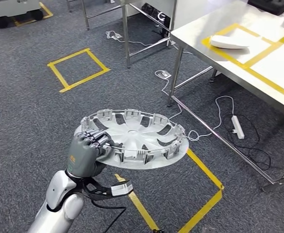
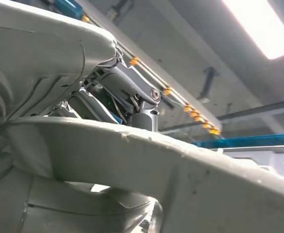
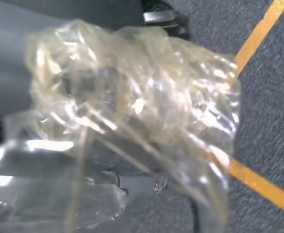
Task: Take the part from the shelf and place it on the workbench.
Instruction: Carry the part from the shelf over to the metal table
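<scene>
From the head view we see the left hand (image 1: 84, 154) gripping the near-left rim of the grey wheel cover (image 1: 133, 138), fingers curled over its edge, holding it level above the grey carpet (image 1: 23, 111) and a yellow tape square (image 1: 202, 194), while the steel workbench (image 1: 221, 53) stands far right, well apart, with a white part (image 1: 229, 42) lying inside a yellow-taped box on its top. In the left wrist view the cover's pale rim (image 2: 169, 165) runs close across the frame with the hand's metal linkage (image 2: 133, 90) behind it. In the right wrist view the right hand (image 3: 125, 121) is wrapped in crinkled clear plastic above carpet and yellow tape, and we cannot tell how far open it is.
</scene>
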